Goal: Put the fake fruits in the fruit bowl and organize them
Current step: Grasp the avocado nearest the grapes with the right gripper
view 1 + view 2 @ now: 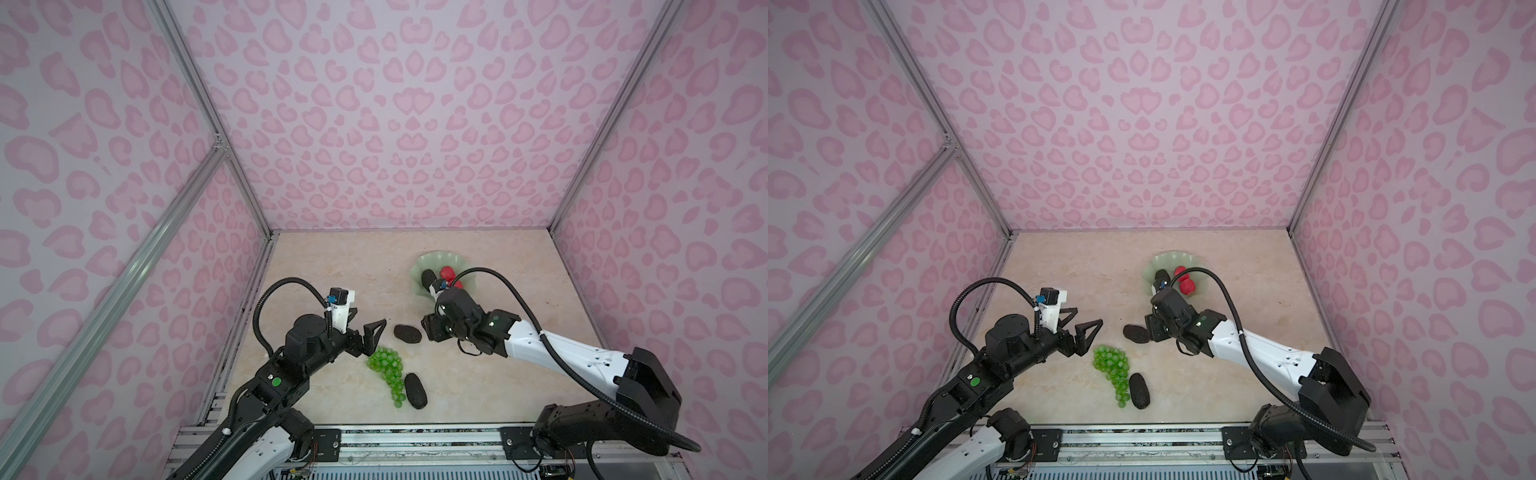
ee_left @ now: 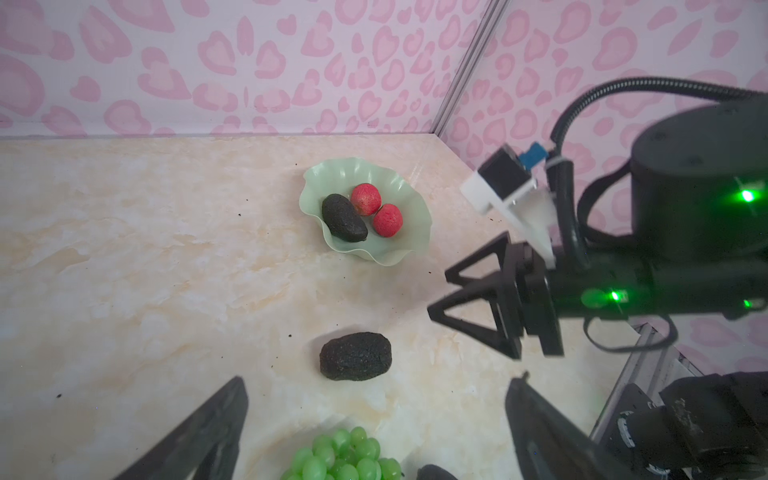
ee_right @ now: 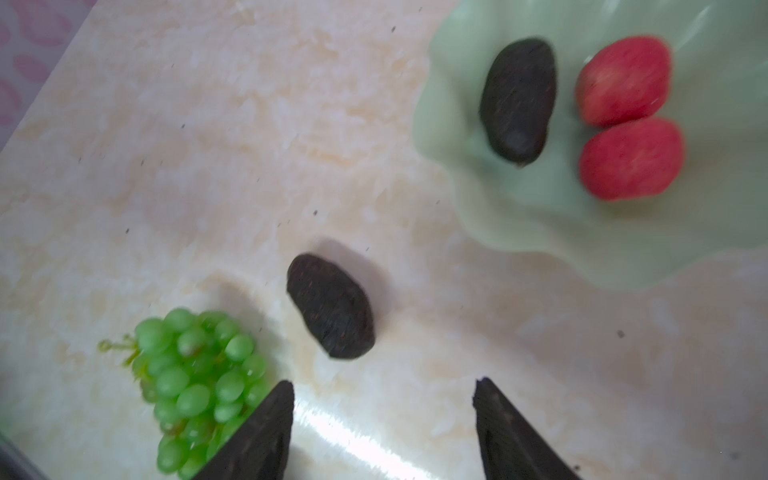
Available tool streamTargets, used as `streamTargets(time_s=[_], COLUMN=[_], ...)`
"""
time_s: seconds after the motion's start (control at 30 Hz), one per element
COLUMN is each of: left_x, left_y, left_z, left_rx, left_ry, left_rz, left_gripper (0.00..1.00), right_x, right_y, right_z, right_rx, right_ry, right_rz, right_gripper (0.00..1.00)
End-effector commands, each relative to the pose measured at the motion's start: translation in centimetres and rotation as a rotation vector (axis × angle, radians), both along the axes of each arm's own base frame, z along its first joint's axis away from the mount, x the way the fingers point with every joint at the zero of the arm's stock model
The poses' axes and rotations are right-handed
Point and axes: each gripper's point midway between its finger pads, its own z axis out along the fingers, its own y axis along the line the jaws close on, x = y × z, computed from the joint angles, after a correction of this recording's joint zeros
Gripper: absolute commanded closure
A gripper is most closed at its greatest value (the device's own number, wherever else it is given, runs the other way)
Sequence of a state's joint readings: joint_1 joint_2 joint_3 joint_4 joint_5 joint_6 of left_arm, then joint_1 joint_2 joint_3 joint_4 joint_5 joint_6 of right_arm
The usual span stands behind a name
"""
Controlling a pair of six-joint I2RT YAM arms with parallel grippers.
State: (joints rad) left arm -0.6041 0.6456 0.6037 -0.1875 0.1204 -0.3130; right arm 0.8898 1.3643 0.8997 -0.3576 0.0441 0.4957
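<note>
Middle avocado (image 1: 407,333): lies on its side on the table (image 1: 332,270), roughly centre, long axis about left-right. Nothing touches it. It looks like your next pick.

Right gripper (image 3: 384,386): just right of that fruit and raised, fingers apart, nothing between them. In the right wrist view the fruit lies skewed to the finger line. Turn the wrist until the fingers span its narrow waist, then come straight down before closing. The rough skin should grip well, so a light squeeze is likely enough.

Grapes (image 1: 385,371): near-left of the middle avocado, close but apart. Keep the finger on that side clear of them as you descend.

Left gripper (image 1: 370,316): spread wide and empty, just left of the avocado, above the far end of the grapes. It's crowded there, so keep the left gripper out of the way.

Near avocado (image 1: 416,391): beside the grapes' tail, toward the near edge. Leave it for later.

Fruit bowl (image 2: 409,232): far, right of centre. It holds the bowl avocado (image 2: 344,218) and two red fruits (image 2: 365,199), the reds touching each other. The near side looks free, so set down there.
</note>
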Motion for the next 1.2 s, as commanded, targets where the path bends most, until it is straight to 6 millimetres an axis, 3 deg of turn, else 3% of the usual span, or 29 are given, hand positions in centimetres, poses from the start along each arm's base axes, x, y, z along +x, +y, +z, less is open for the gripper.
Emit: streamTargets(time_s=[0.0,0.13,0.27,0.53,0.7,0.83,0.93,1.17], left_x=[0.1,0.2,0.2,0.1,0.1,0.2,0.2,0.3], left_y=[0.2,0.2,0.0,0.0,-0.1,-0.2,-0.2,-0.3], left_z=[0.1,0.0,0.0,0.1,0.0,-0.1,-0.1,-0.1], left_rx=[0.002,0.008,0.006,-0.001,0.0,0.002,0.003,0.003], left_ry=[-0.011,-0.006,-0.006,-0.006,-0.003,0.004,0.003,0.001], left_rz=[0.013,0.014,0.007,0.005,0.0,-0.003,-0.002,-0.005], left_gripper=[0.02,0.02,0.02,0.02,0.02,0.02,0.02,0.02], right_x=[-5.2,-9.8,-12.4,-12.8,-12.5,-11.3,-9.0,-0.4], right_y=[1.5,4.0,5.3,4.3,3.9,3.0,0.7,-4.9], right_z=[-2.1,-3.8,-5.8,-8.9,-9.8,-7.9,-4.6,4.0], right_rx=[0.04,0.041,0.031,-0.032,-0.05,-0.057,-0.08,-0.055], right_ry=[0.132,0.205,0.259,0.284,0.287,0.235,0.153,-0.127], right_rz=[0.008,0.071,0.1,0.06,0.042,0.017,-0.049,-0.195], right_gripper=[0.32,0.32,0.33,0.39,0.58,0.69,0.73,0.75])
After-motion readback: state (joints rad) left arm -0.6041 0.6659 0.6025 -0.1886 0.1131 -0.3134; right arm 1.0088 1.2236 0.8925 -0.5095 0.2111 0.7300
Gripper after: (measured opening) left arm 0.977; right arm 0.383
